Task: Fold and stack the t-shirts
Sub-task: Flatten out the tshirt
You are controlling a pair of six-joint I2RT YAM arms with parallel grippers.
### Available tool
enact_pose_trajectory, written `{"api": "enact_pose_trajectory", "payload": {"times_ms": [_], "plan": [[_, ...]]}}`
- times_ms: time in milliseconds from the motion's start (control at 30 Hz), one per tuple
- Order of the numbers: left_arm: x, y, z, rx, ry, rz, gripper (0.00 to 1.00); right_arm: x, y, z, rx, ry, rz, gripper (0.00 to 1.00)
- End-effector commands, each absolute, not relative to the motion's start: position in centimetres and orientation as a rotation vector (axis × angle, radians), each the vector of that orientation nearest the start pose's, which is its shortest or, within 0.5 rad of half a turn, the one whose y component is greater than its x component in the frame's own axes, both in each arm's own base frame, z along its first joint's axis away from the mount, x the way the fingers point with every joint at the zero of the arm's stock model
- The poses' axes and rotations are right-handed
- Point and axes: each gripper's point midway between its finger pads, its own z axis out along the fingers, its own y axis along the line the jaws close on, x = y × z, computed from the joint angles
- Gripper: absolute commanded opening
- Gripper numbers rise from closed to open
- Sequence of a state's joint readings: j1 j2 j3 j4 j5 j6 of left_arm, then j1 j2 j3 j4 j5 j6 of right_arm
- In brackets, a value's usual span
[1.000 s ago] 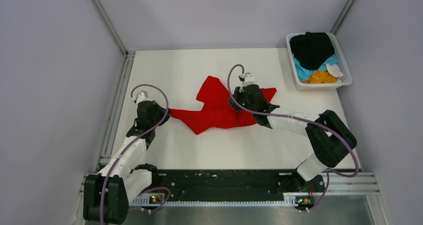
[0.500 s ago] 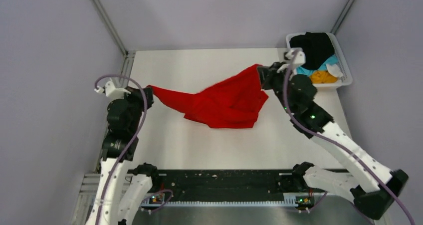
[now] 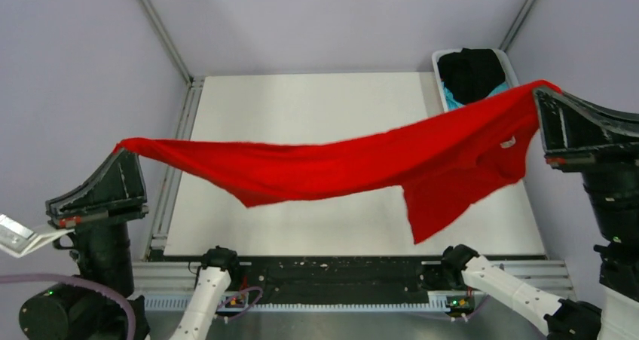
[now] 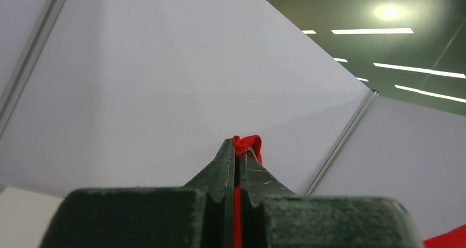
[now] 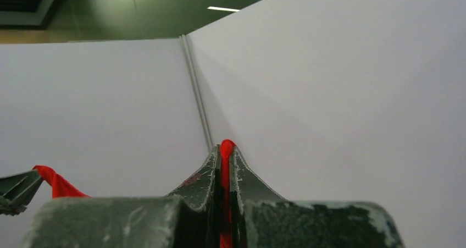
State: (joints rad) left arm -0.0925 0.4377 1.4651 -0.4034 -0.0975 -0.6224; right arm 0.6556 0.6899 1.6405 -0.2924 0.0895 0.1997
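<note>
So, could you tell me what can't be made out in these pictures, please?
- Top view: the red shirt covers part of the basket, hiding some of its contents.
- Top view: it also hides much of the table.
- Wrist views: the left tool and right tool show only a sliver of cloth; which part they grip is unclear.

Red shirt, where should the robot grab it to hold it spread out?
By its two far ends, one tool coming from each side. The red shirt hangs stretched between the left tool and right tool, each shut on an end, so it spans wide with only one flap drooping.
</note>
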Motion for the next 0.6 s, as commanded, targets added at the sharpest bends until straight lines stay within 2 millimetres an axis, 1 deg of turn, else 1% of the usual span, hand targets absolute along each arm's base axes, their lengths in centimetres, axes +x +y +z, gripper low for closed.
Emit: {"api": "enact_pose_trajectory", "payload": {"times_ms": [0,67,133,200,233,300,333,367,400,433,500,533,567], "plan": [[8.8,-1.5,58.1,-0.32,0.955,-0.567,0.0,10.0,8.1,62.6,-0.213,0.975,0.752,0.0],[10.0,-1.2,57.7,-0.348,0.974,-0.552,0.0,11.4,7.5,62.1,-0.164,1.003,0.697,0.0],[12.3,-0.7,56.5,-0.4,1.006,-0.527,0.0,13.9,6.8,60.7,-0.083,1.058,0.61,0.0],[15.9,0.0,54.6,-0.462,1.041,-0.485,0.0,17.4,5.8,58.6,0.034,1.125,0.483,0.0],[18.1,0.5,53.3,-0.501,1.069,-0.454,0.0,19.2,5.5,57.2,0.086,1.158,0.408,0.0],[22.8,1.5,49.8,-0.594,1.157,-0.374,0.0,23.0,4.5,54.1,0.199,1.225,0.224,0.0],[25.5,1.9,47.7,-0.636,1.212,-0.325,0.0,24.9,4.1,52.4,0.235,1.255,0.114,0.0],[27.9,2.5,45.9,-0.676,1.253,-0.271,0.0,27.2,4.4,50.2,0.257,1.299,-0.002,0.0],[30.6,2.9,43.4,-0.713,1.313,-0.216,0.0,29.0,4.3,48.8,0.301,1.307,-0.092,0.0],[33.1,3.1,41.2,-0.741,1.375,-0.163,0.0,30.8,4.3,46.8,0.313,1.341,-0.182,0.0],[37.9,3.3,36.6,-0.773,1.484,-0.08,0.0,35.0,4.8,41.8,0.324,1.431,-0.266,0.0],[40.1,3.3,34.5,-0.774,1.521,-0.049,0.03,37.4,5.2,38.6,0.351,1.482,-0.241,0.0],[42.4,3.2,32.2,-0.774,1.565,-0.024,0.26,39.7,5.5,35.6,0.353,1.542,-0.224,0.0]]}}
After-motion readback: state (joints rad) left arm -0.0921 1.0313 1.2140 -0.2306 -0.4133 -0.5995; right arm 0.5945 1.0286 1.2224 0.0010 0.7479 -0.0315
